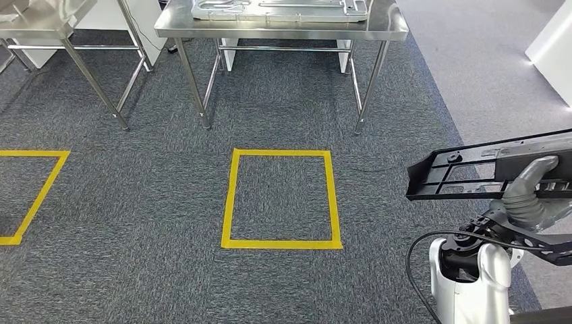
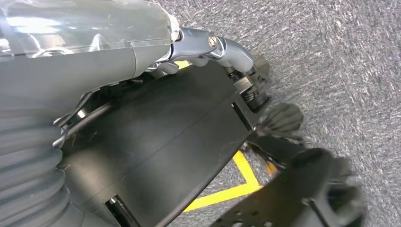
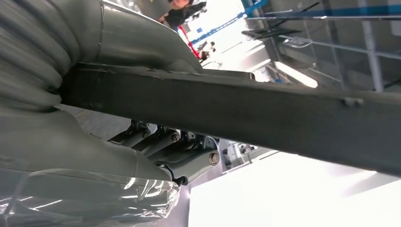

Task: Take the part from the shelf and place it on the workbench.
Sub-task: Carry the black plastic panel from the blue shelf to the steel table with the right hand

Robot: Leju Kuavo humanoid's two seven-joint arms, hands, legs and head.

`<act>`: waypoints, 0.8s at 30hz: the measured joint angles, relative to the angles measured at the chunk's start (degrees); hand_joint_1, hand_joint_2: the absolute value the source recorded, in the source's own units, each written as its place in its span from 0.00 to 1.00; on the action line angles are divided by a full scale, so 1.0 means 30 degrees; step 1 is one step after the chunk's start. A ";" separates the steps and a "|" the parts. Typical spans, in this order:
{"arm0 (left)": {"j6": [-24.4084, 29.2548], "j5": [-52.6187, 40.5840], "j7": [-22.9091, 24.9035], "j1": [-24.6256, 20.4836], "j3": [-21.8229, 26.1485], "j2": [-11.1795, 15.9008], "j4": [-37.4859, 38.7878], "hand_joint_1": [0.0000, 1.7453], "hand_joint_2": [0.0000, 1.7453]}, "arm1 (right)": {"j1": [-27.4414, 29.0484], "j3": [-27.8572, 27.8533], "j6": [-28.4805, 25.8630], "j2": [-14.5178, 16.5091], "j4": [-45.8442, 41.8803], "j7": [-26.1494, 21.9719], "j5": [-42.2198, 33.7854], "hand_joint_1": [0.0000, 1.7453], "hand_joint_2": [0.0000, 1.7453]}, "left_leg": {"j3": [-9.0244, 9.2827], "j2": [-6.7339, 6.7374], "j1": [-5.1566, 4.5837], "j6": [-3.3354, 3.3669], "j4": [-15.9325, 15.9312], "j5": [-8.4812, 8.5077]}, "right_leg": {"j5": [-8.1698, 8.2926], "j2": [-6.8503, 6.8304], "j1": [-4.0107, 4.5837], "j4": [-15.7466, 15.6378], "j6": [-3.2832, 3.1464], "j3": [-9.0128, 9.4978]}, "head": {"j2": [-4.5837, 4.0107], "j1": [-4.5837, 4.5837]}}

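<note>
The robot's right hand (image 1: 533,196) clamps the long flat black plastic frame part (image 1: 465,172) between thumb and fingers, level at its right side – likely for carrying to the steel worktop (image 1: 391,27) ahead – while the left hand's (image 2: 189,52) grip cannot be told.

Illumination is even and bright overhead; the steel surface (image 1: 391,27) shows glare. The right wrist view is overexposed (white background), and near objects blur in both wrist views.
</note>
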 joint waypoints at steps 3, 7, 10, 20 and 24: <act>-0.0040 -0.0095 0.0108 -0.0008 -0.0005 0.0000 0.0000 0.00 1.00 | 0.0120 -0.0013 0.0137 -0.0038 0.0174 0.0122 0.0223 1.00 1.00 | -0.0044 -0.0021 0.0145 -0.0289 0.0406 -0.0289 | 0.0594 -0.0029 -0.0222 0.0249 0.0302 -0.0272 | 0.0000 0.0000; -0.0046 -0.0186 0.0181 -0.0084 -0.0011 0.0086 0.0031 0.00 1.00 | 0.0203 -0.0057 0.0252 -0.0129 0.0327 0.0182 0.0341 1.00 1.00 | -0.0395 -0.0078 0.0266 -0.1000 0.1568 -0.1121 | 0.1830 0.0072 -0.0349 -0.3002 0.0263 0.1289 | 0.0000 0.0013; -0.0022 -0.0208 0.0185 -0.0101 -0.0016 0.0106 0.0036 0.00 1.00 | 0.0362 -0.0102 0.0294 -0.0155 0.0383 0.0261 0.0475 1.00 1.00 | -0.0495 -0.0108 0.0260 -0.1199 0.1771 -0.1291 | 0.1603 0.0179 -0.0269 -0.2741 -0.0439 0.1102 | 0.0000 0.0016; 0.0847 0.0091 0.0130 -0.0406 0.0000 0.0126 0.0036 0.00 1.00 | 0.0452 -0.0095 0.1245 -0.0162 0.0414 0.0758 0.0968 1.00 1.00 | -0.3054 -0.0142 -0.0307 -0.0213 0.6241 -0.1881 | 0.1219 0.0250 0.0589 -0.2732 -0.1195 0.1551 | 0.0000 0.0015; 0.0887 0.0385 -0.0025 -0.0235 0.0009 0.0324 0.0042 0.00 1.00 | 0.0422 0.0058 0.1357 -0.0171 0.0350 0.1387 0.1717 1.00 1.00 | -0.1763 -0.0141 -0.0798 0.0936 0.2837 -0.0639 | 0.1215 0.0247 0.0586 -0.2973 -0.1063 0.1678 | 0.0000 0.0046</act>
